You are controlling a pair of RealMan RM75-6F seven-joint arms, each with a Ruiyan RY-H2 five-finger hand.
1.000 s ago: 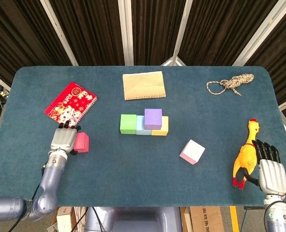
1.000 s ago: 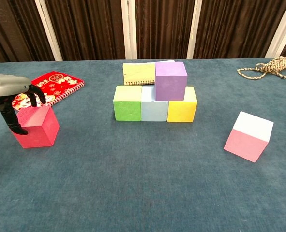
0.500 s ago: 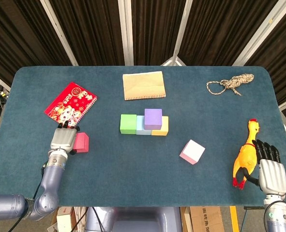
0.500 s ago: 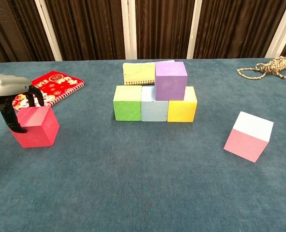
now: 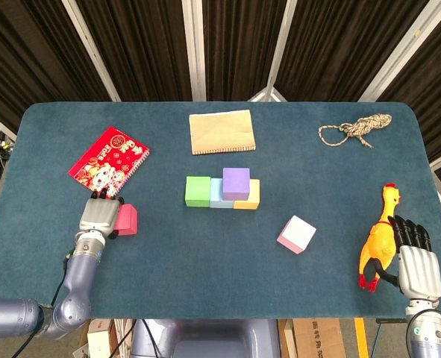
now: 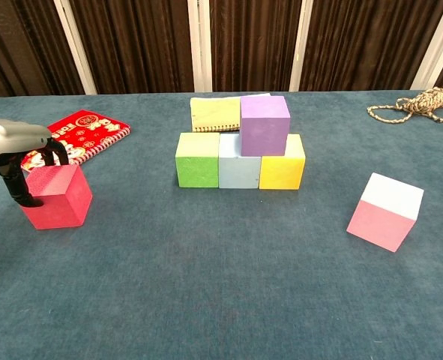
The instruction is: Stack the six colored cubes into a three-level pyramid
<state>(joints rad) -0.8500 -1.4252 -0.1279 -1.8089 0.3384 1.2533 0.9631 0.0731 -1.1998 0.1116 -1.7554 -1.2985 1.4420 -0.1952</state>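
A green cube (image 5: 198,191), a light blue cube (image 5: 219,197) and a yellow cube (image 5: 250,197) form a row at the table's middle. A purple cube (image 5: 236,183) sits on top, over the blue and yellow ones. The red cube (image 5: 126,219) rests on the table at the left. My left hand (image 5: 97,216) is at its left side, fingers (image 6: 50,155) curled onto its top edge and thumb on its front face, not lifting the red cube (image 6: 56,196). A pink-and-white cube (image 5: 296,234) lies alone to the right. My right hand (image 5: 418,265) lies open, fingers straight, at the front right.
A rubber chicken (image 5: 379,239) lies just left of my right hand. A red notebook (image 5: 108,156) is behind the red cube, a tan notebook (image 5: 221,131) behind the stack, and a coiled rope (image 5: 354,128) at the back right.
My left hand has moved slightly right and down, its fingers closing on the red cube. The cubes and the right hand have not moved.
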